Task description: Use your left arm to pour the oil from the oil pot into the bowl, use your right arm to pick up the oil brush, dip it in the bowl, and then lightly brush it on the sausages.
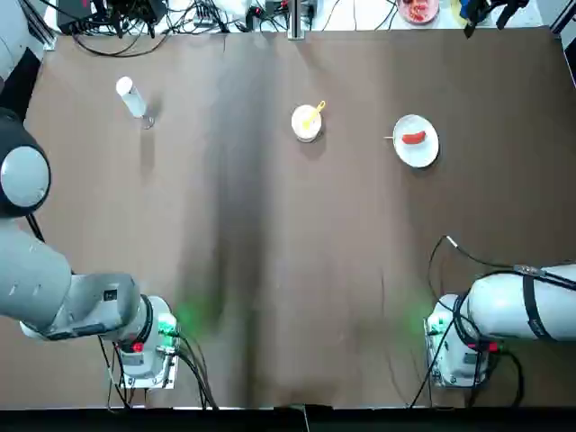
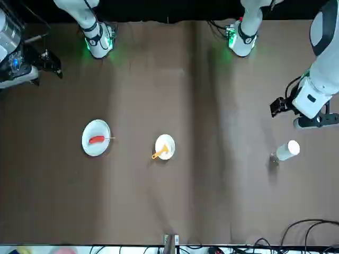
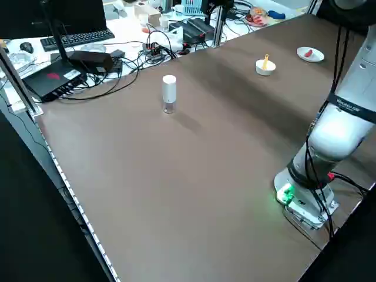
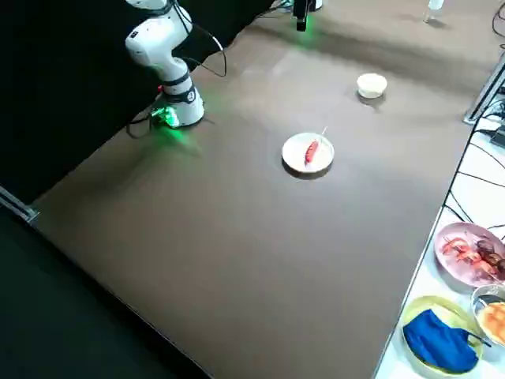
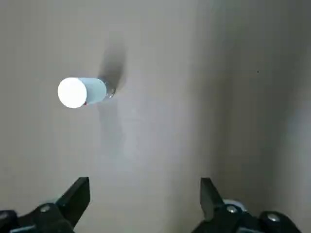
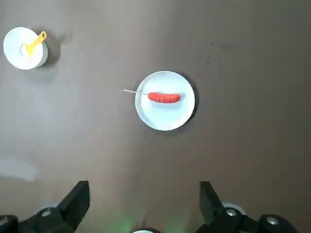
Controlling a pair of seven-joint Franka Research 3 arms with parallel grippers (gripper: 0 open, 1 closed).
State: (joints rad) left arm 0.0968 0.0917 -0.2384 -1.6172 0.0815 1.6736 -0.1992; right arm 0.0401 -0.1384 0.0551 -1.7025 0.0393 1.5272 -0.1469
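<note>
Left wrist view: you have the left gripper [image 5: 145,180] with its two fingers set wide apart and nothing between them. It is above the left part of the table [image 1: 270,270], apart from the oil pot [image 5: 81,92]. The pot stands upright on the table, left of the bowl [image 1: 307,123], with its white cap at the top.

Right wrist view: you have the right gripper [image 6: 145,183] above the right part of the table, fingers also wide apart and holding nothing. The plate [image 6: 165,119] sits to the right of the bowl. It carries the sausage [image 6: 164,98]; the skewer [image 6: 130,91] extends past the plate's rim on the bowl's side.

Note the obstruction at the bowl: the brush [image 6: 35,42] lies in it, its yellow-orange handle crossing the rim and covering part of the opening. The bowl itself stands between the pot and the plate.

Beyond the far table edge, you have loose cables [image 3: 140,64] and dark boxes [image 3: 51,79] on the pot's side. A metal post [image 1: 295,20] rises at that edge. A pink dish [image 4: 467,254] of food and a yellow dish [image 4: 432,347] with a blue cloth [image 4: 440,343] sit beyond the edge on the plate's side.
</note>
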